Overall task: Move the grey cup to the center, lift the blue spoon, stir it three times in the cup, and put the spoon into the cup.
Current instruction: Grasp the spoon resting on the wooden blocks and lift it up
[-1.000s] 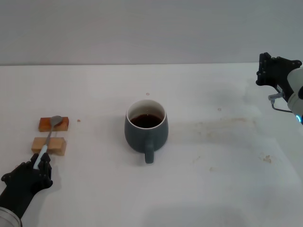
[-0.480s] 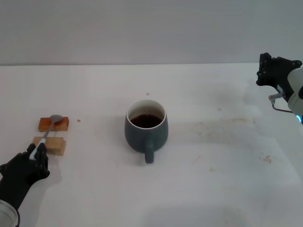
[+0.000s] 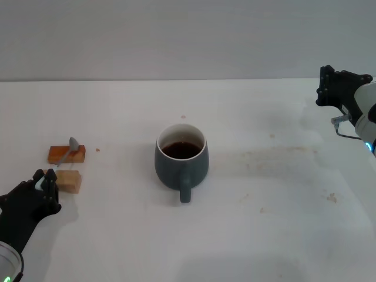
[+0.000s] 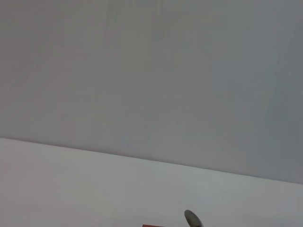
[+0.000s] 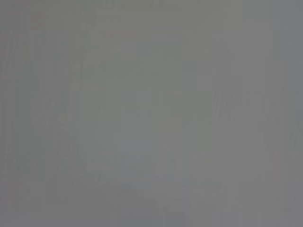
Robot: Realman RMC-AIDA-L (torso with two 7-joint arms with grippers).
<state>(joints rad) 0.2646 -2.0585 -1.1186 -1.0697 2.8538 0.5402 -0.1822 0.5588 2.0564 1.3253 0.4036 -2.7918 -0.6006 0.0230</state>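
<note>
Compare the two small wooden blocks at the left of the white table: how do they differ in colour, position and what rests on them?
The darker orange-brown wooden block lies farther from the robot; the paler tan wooden block lies nearer, beside the black left gripper. The grey metal bowl of the blue spoon sits over the orange-brown block, tilted up, while its handle crosses the tan one. Both are small, rectangular and flat on the table.

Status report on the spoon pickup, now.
Left gripper shut on blue spoon, bowl tipped up over wooden blocks. Right gripper parked far right. Grey cup centered, path clear.
</note>
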